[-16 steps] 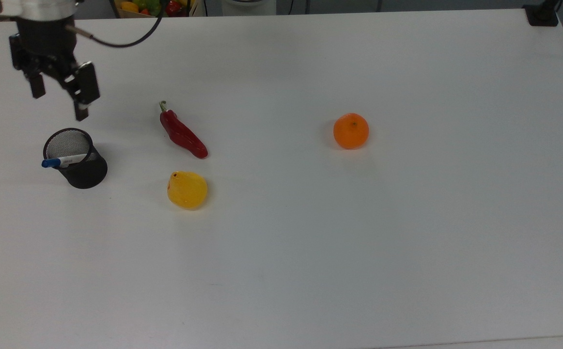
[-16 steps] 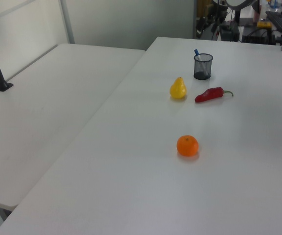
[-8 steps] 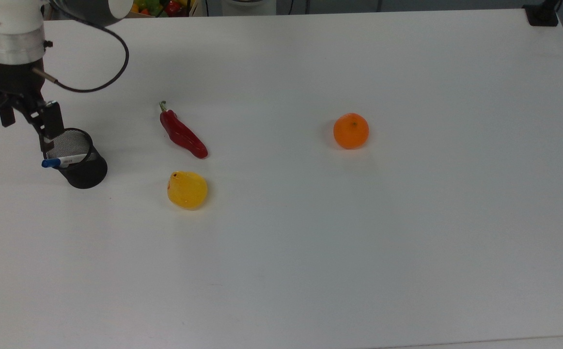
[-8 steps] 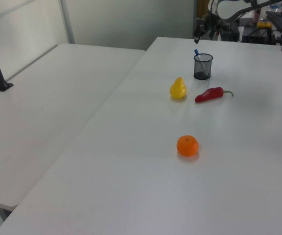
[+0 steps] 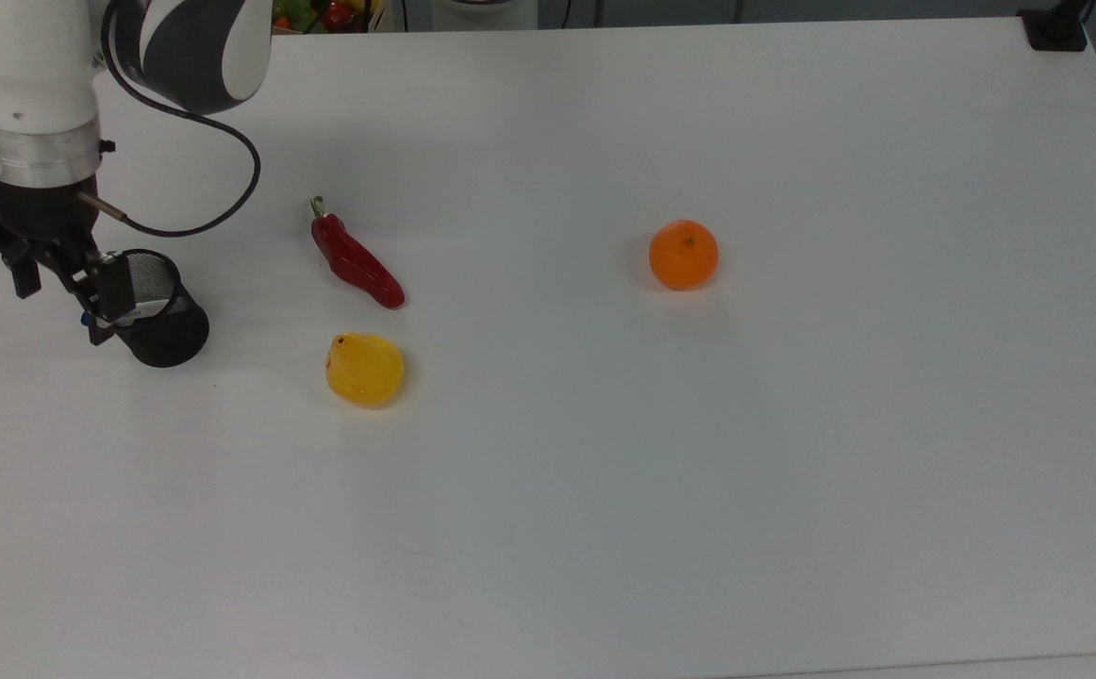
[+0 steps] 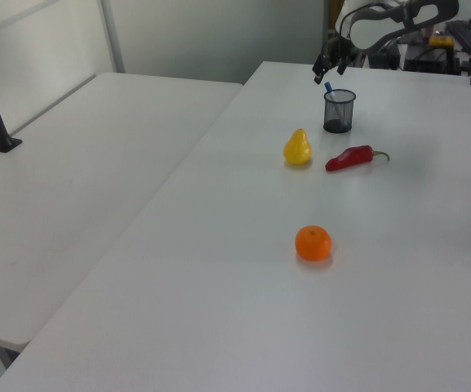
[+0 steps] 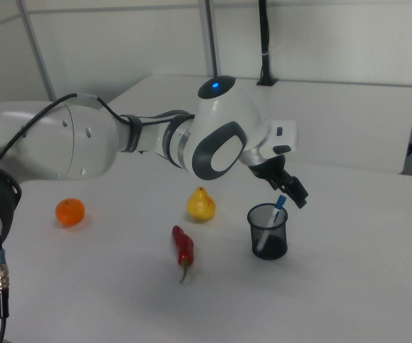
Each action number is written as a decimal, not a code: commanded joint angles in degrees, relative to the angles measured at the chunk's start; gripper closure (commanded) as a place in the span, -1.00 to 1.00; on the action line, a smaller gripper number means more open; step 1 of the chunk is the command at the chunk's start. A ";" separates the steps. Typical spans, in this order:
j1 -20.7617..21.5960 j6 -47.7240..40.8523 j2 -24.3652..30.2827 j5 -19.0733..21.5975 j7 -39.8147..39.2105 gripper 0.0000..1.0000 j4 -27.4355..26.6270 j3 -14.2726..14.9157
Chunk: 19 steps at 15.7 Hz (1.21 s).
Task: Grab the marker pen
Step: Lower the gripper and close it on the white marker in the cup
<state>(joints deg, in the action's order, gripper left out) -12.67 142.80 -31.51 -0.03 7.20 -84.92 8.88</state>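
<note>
A: Which step is this?

B: The approach; the gripper (image 5: pixel 62 297) hangs spread wide over the marker pen (image 7: pixel 278 203), whose blue cap pokes above the rim of the black mesh pen cup (image 5: pixel 163 325); next it needs to sink astride the cap and close.

A: Beyond the cup?

B: A glossy yellow pear (image 5: pixel 364 370), a curved red chilli (image 5: pixel 357 261), then a dimpled orange (image 5: pixel 683 254).

White bench (image 6: pixel 219 310), second white table (image 6: pixel 72 180) alongside (narrow gap between), plain pale wall (image 6: pixel 219 33) behind, even light.
</note>
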 commanded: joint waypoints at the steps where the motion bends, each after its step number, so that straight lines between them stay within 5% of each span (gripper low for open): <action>1: 0.02 0.81 -0.83 0.56 -1.05 -0.83 0.98 -1.14; 3: 0.11 0.73 -0.83 0.56 -1.22 -0.64 0.98 -1.23; 6: 0.11 0.73 -0.75 0.56 -1.31 0.15 0.63 -1.23; 8: 0.11 0.73 -0.75 0.30 -1.49 0.48 0.55 -1.23; 13: 0.11 0.02 -0.31 -0.05 -3.15 0.49 0.37 -1.23; 19: -0.33 -0.24 0.13 0.03 -4.65 0.90 0.02 -1.14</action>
<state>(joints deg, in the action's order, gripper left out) -12.74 142.80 -32.07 -0.10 4.37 -84.60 7.67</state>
